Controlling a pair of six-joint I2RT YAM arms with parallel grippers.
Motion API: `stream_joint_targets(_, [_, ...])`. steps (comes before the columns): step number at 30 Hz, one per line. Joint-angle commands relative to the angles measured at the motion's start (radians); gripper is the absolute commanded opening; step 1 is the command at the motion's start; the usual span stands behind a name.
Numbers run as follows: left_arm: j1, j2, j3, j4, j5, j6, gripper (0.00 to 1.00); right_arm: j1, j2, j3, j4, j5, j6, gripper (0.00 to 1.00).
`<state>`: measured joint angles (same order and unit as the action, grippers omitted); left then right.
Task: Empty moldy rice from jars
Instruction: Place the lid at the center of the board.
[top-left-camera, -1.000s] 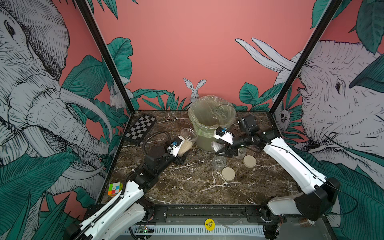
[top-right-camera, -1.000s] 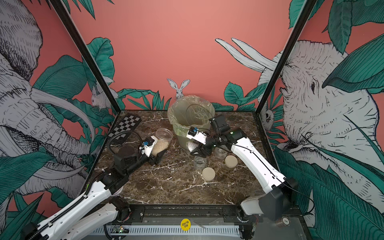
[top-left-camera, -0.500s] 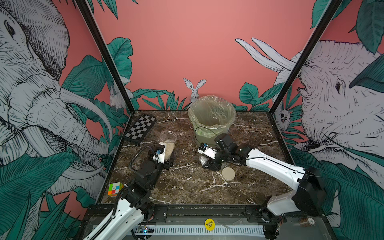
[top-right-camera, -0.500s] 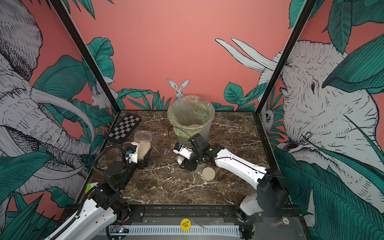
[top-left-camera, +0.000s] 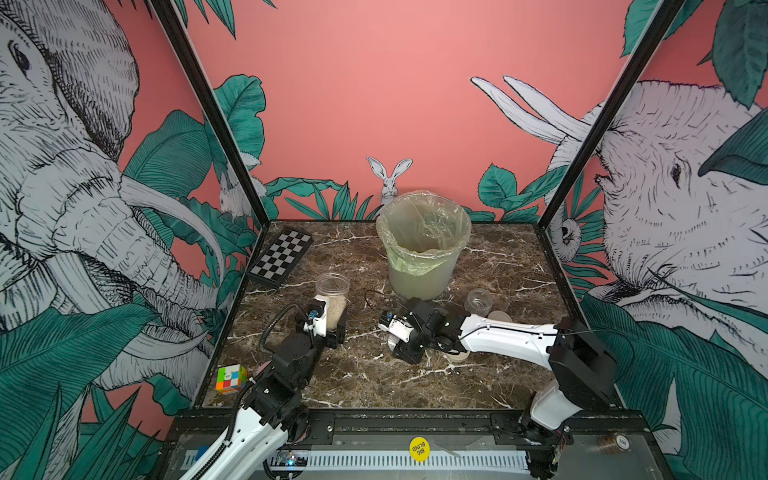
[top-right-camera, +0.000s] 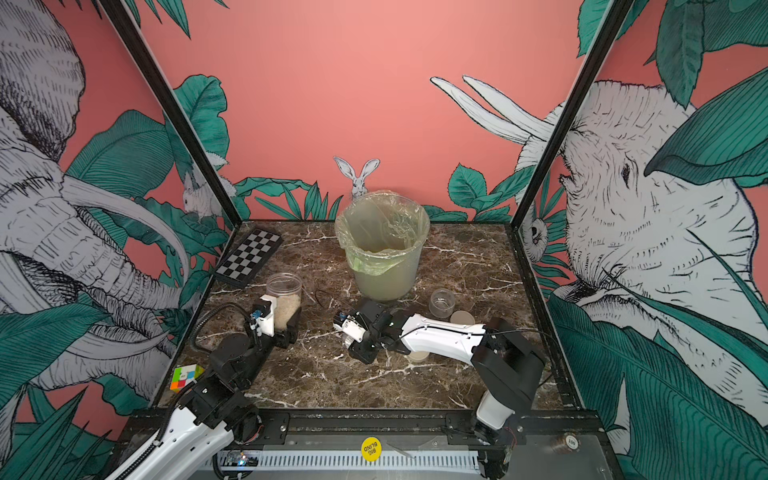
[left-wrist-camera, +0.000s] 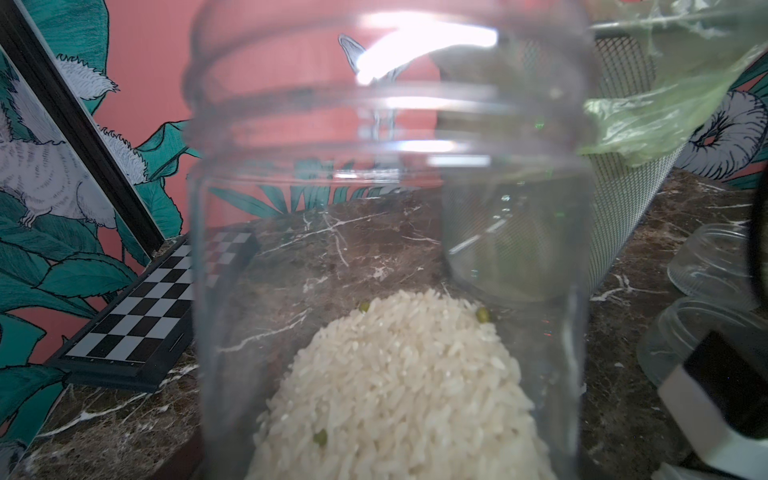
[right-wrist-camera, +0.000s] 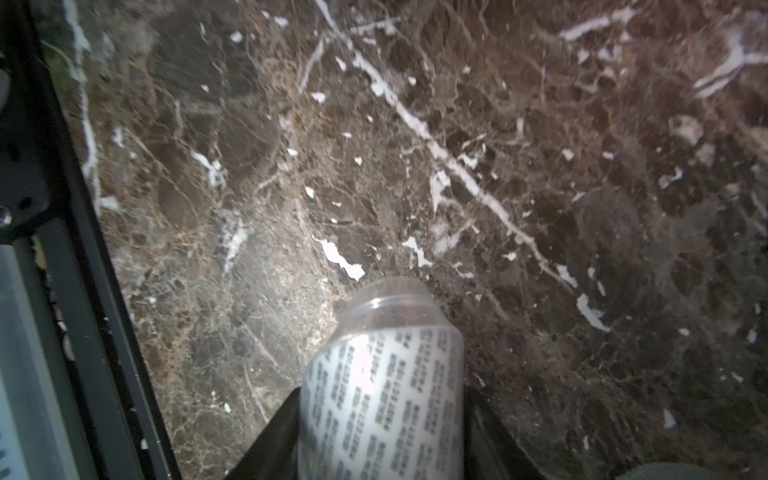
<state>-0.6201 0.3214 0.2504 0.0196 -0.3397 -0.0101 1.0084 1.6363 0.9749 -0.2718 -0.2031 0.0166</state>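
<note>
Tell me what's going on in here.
The left hand grips a tall clear plastic jar, lid off and upright, with off-white rice in its lower part. The right hand holds a small clear jar with a dark-printed white label over the brown marble table. An empty squat clear jar and the big translucent bin with a green bag stand nearby.

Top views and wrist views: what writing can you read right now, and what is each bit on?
"BIG BLIND": on the yellow round sticker on the front base plate, in both top views.
Rows of small print on the white label of the small clear jar in the right wrist view: too blurred to read.
Label on the small brown spool at the front corner: too small to read.
Left wrist view: no text.
</note>
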Motion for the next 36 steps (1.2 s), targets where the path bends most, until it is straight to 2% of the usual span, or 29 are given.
stream_joint_targets(1, [0.005, -0.04, -0.005, 0.029, -0.018, -0.024, 0.18, 0.012, 0.025, -0.031, 0.093, 0.058, 0.074, 0.51])
stream_joint_targets(15, [0.005, -0.087, -0.033, 0.021, 0.008, -0.044, 0.19, 0.037, 0.134, -0.025, 0.068, 0.078, 0.147, 0.58])
stream_joint_targets(18, [0.005, -0.091, -0.033, 0.018, 0.005, -0.041, 0.2, 0.04, 0.14, -0.026, 0.071, 0.07, 0.161, 0.63])
stream_joint_targets(20, [0.005, -0.09, -0.033, 0.017, 0.005, -0.039, 0.2, 0.042, 0.141, -0.029, 0.068, 0.07, 0.168, 0.72])
stream_joint_targets(29, [0.005, -0.084, -0.033, 0.028, 0.007, -0.041, 0.22, 0.045, 0.136, -0.025, 0.044, 0.092, 0.182, 0.98])
stream_joint_targets(36, [0.005, -0.084, -0.018, 0.018, 0.004, -0.037, 0.22, 0.044, 0.118, 0.008, 0.013, 0.102, 0.186, 0.98])
